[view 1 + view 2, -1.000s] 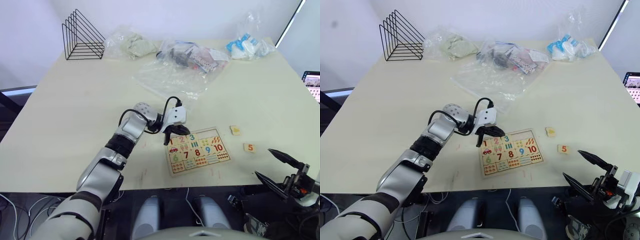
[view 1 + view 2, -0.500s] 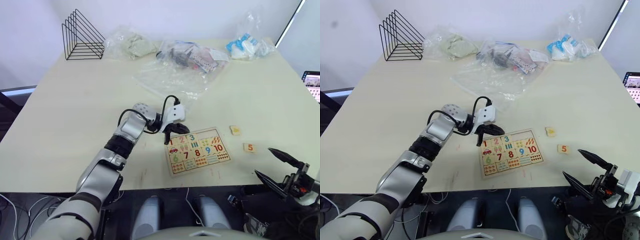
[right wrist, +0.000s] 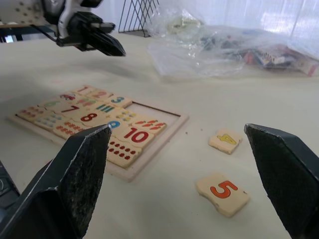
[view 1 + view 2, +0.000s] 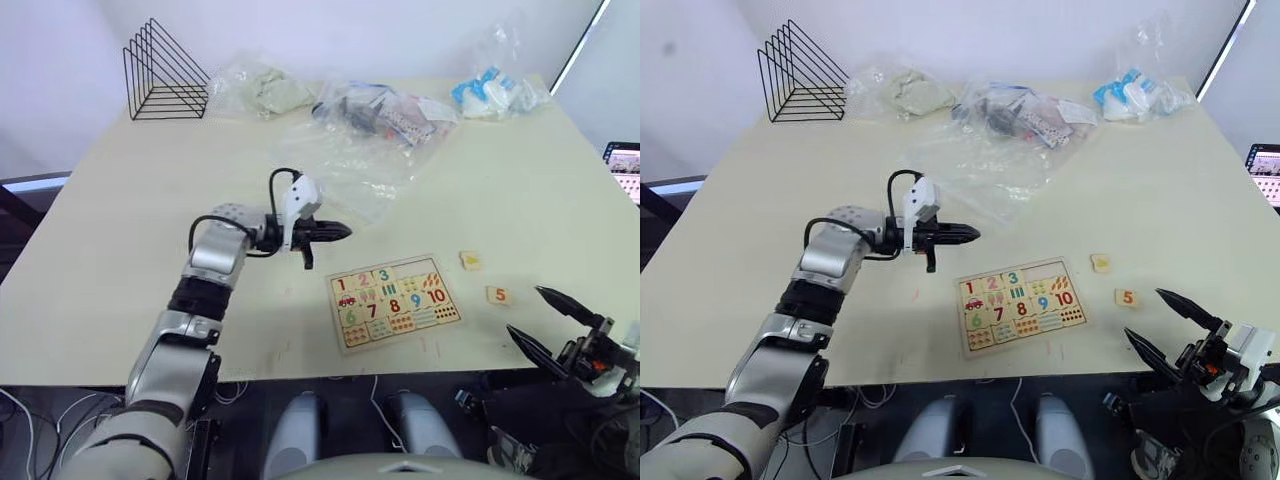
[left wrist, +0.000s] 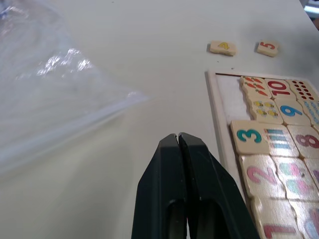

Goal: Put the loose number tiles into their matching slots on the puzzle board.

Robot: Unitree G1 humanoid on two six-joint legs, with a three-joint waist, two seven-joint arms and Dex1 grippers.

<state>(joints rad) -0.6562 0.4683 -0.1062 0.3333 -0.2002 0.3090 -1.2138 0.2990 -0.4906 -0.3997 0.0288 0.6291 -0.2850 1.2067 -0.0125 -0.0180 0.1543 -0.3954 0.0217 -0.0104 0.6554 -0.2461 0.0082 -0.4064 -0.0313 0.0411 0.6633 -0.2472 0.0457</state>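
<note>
The puzzle board (image 4: 412,266) lies flat near the table's front edge, with 1, 2 and 3 seated in its top row and a bare slot beside the 3. Two loose number tiles rest on the table right of the board: a yellow-marked one (image 4: 470,260) and an orange 5 (image 4: 499,295). My left gripper (image 4: 335,231) hovers left of and behind the board, pointing right, shut and holding nothing. My right gripper (image 4: 527,312) is open at the front right, just short of the 5 tile (image 3: 223,192).
A large clear plastic bag (image 4: 340,150) lies behind the board, close to my left gripper. More bags (image 4: 390,110) line the back edge, with a black wire rack (image 4: 165,72) at the back left. A screen (image 4: 625,165) stands off the right edge.
My left gripper has lifted off the board's top-left corner and swung back and left, now pointing right. The 1 tile shows uncovered. The right gripper barely shifted.
</note>
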